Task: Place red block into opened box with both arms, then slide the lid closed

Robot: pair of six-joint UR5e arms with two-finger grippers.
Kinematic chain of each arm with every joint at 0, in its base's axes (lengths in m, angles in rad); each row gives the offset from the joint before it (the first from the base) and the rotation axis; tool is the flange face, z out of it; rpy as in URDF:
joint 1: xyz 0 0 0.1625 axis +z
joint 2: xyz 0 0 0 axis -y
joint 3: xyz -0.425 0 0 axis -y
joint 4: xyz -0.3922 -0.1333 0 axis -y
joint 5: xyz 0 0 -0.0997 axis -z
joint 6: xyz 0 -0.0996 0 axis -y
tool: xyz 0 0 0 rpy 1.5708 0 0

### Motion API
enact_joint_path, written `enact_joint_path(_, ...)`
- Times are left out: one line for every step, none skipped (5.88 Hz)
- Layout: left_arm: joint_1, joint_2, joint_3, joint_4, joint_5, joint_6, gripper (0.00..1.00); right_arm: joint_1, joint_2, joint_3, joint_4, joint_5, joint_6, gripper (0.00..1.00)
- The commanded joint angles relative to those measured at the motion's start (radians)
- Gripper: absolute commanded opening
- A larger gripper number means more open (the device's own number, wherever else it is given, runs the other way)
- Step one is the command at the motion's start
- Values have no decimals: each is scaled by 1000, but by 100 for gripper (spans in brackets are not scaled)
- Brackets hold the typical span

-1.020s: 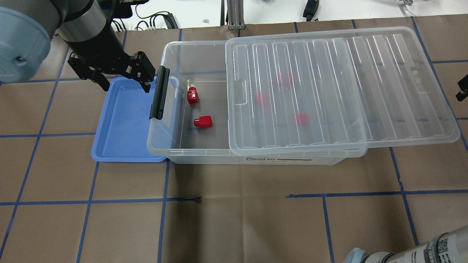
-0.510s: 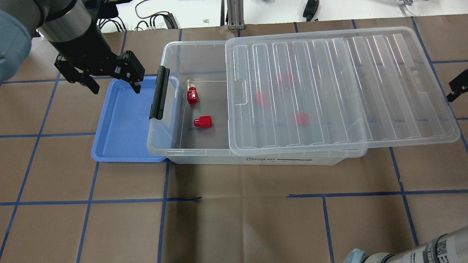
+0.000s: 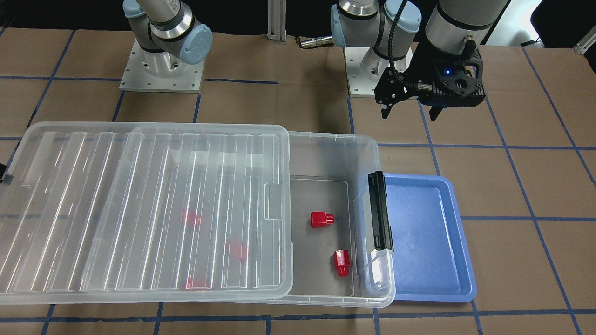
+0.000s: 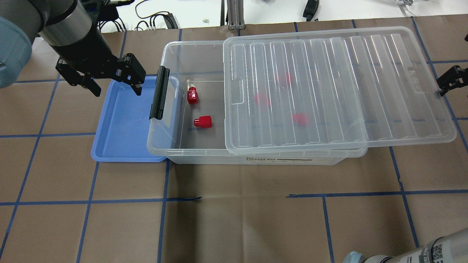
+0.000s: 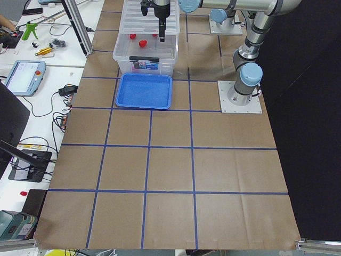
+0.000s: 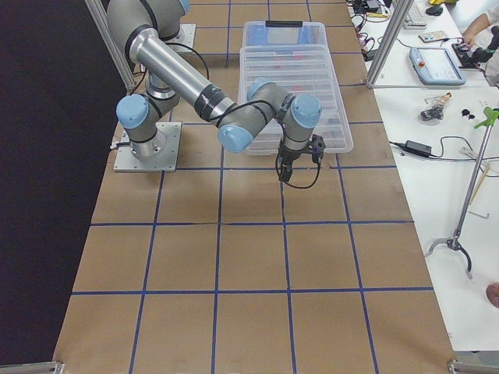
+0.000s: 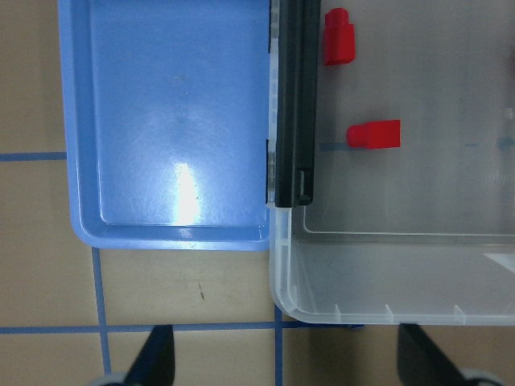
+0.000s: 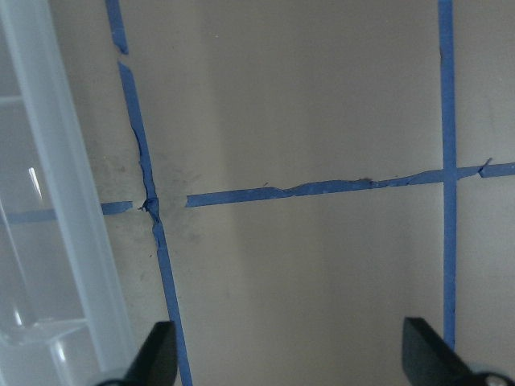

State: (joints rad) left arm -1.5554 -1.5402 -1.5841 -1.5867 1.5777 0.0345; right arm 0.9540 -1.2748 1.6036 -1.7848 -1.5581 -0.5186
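The lid (image 4: 329, 91) is sitting slightly closer to the latch end than it was 0.5 s ago. Its leading edge is creeping over the open part of the box (image 4: 197, 44), and its far short end is pulling in with it. The right pincer (image 8: 290, 358), which was hanging back at the overhead view's right edge, is now reaching that far short end. Its fingers are spread wide and holding nothing, and 1 fingertip is lying just beside the lid's rim, seemingly nudging it. The left pincer (image 4: 117, 90), also spread wide and carrying nothing, is hovering high near the blue tray (image 4: 124, 124), having drifted away from the black latch bar (image 4: 159, 93). I am reading this as the placing being done and the closing just beginning. 5 red blocks (image 4: 203, 121) are lying inside the box, 2 in the uncovered strip beside the latch and 3 showing as blurred pink patches through the lid. None is showing in the tray, and a good stretch of opening is still waiting to be covered. The lid is looking like thin translucent plastic, with parallel ribs and a recessed tab at each short end. The box is clear, shallow and smooth-walled, and the blocks are glossy cubes with short round pegs. The desk (image 4: 237, 226) is wearing matte brown paper gridded with blue tape.
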Motion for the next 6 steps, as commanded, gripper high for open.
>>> enact_joint_path(8,22,-43,60,-1,-2,98,20,-21,36,-1,1,0,100)
enact_joint_path(9,22,-42,60,-2,-4,98,35,-28,41,-2,1,0,100)
enact_joint_path(9,23,-42,60,-1,-4,98,52,-28,41,2,1,0,100)
enact_joint_path(12,23,-42,60,-1,-4,98,84,-32,41,7,0,0,100)
enact_joint_path(14,23,-42,60,-1,-1,98,101,-50,47,10,0,2,100)
enact_joint_path(14,23,-42,60,-1,-1,98,112,-61,68,8,1,0,100)
